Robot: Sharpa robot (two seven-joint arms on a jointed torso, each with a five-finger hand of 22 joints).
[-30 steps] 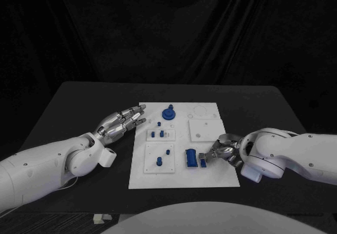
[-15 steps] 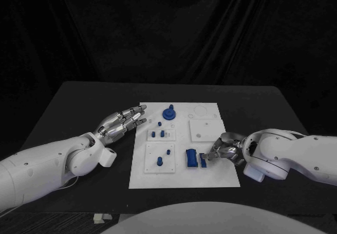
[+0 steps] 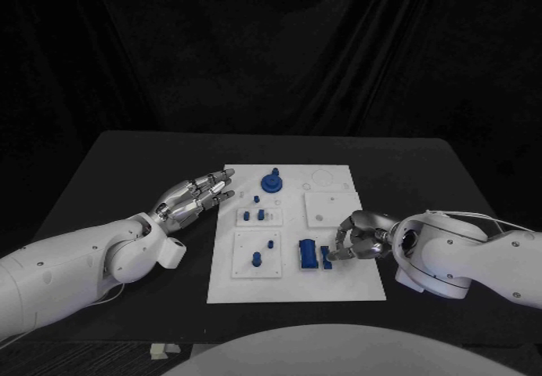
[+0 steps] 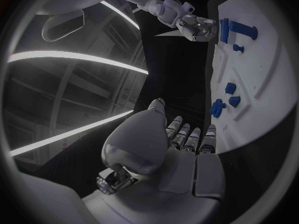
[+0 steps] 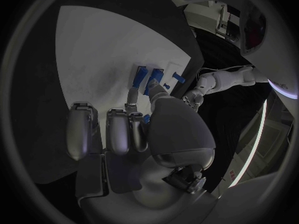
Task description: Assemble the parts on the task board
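The white task board (image 3: 291,278) lies mid-table. A tall blue block (image 3: 307,254) stands near its front, with a small blue part (image 3: 327,258) right beside it. My right hand (image 3: 362,238) reaches in from the board's right edge and has its fingertips at that small part's right side, not gripping it; the right wrist view shows the two blue pieces (image 5: 148,78) just past the fingers (image 5: 132,95). My left hand (image 3: 198,196) hovers open at the board's left edge, fingers stretched and holding nothing. A blue round knob (image 3: 271,182) and several small blue pegs (image 3: 258,213) stand farther back.
Raised white sub-plates (image 3: 330,210) sit on the board; one at the front left carries two pegs (image 3: 262,252). The black table (image 3: 135,172) has bare room on both sides. A small pale object (image 3: 164,350) lies at the table's front edge.
My right arm has shifted slightly and the hand has turned at the wrist, its fingers staying at the small blue part beside the block. The left arm has not moved.
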